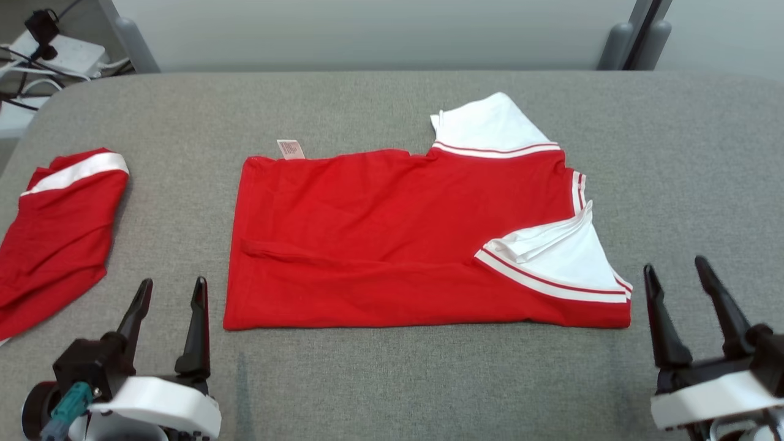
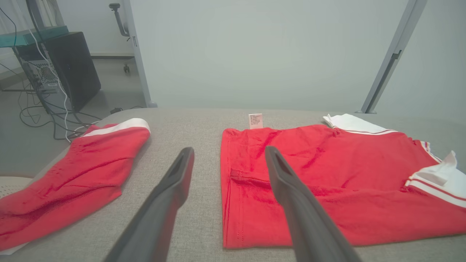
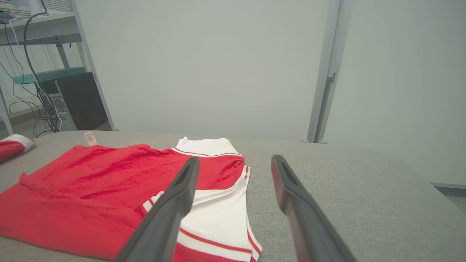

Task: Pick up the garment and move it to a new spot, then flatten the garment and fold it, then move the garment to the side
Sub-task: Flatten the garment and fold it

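The red garment (image 1: 380,245) lay flat in the middle of the grey surface (image 1: 392,104), folded into a long rectangle that ran parallel to the near edge. Its plain end pointed toward the left edge and its sleeved end toward the right edge. A small pale label (image 1: 290,149) stuck out from the garment's far left corner. At the right end, one white sleeve (image 1: 490,125) with thin red stripes jutted toward the far edge. A second white sleeve (image 1: 563,254) lay folded over the red cloth near the garment's near right corner. A shallow crease crossed the cloth near its left end.

The left tool (image 1: 173,286) sat by the near edge, just off the garment's near left corner. Its jaws stood wide apart, with nothing between them and no contact with the cloth. The right tool (image 1: 674,266) sat by the near edge too, just beyond the garment's near right corner. It was spread equally wide, empty, and clear of the fabric.

Another red piece of clothing (image 1: 58,233) with a white band lay rumpled at the left edge of the surface, well apart from the garment. In the left wrist view a dark computer tower (image 2: 72,65) stood on the floor beyond the far left corner.
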Robot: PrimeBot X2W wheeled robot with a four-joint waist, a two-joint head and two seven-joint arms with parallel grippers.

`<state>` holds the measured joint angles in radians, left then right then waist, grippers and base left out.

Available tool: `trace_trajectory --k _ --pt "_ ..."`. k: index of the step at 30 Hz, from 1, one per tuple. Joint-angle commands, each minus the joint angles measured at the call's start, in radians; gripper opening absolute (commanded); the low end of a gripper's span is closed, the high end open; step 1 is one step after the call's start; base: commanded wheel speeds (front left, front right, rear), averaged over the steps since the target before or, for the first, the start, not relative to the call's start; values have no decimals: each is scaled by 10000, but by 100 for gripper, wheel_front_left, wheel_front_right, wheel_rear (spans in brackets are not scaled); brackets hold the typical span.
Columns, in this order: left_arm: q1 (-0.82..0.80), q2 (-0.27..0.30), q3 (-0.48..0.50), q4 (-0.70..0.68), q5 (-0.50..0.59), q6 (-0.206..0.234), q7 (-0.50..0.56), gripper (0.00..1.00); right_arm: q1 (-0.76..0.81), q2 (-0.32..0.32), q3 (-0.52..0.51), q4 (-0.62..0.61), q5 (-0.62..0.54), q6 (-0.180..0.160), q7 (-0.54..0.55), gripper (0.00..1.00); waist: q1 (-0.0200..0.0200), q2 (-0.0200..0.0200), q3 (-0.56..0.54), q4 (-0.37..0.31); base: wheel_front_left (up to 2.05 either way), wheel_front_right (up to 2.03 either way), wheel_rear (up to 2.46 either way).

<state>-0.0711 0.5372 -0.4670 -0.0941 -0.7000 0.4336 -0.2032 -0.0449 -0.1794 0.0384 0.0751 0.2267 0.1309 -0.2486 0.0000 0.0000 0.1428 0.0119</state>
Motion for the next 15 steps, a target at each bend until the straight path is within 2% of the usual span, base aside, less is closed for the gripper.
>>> trace_trajectory --k 1,9,15 --pt "-154 348 404 -294 127 113 -100 100 85 -84 140 -277 -109 -2 -130 100 0 0 -227 -2 0 0 0" --pt "698 277 194 -421 54 71 -230 100 1219 279 62 -112 -331 -2 -131 100 0 0 -958 117 0 0 0" --pt "795 296 242 -223 32 -10 -302 100 1481 368 16 -90 -332 -2 -131 100 0 0 -1170 173 0 0 0"
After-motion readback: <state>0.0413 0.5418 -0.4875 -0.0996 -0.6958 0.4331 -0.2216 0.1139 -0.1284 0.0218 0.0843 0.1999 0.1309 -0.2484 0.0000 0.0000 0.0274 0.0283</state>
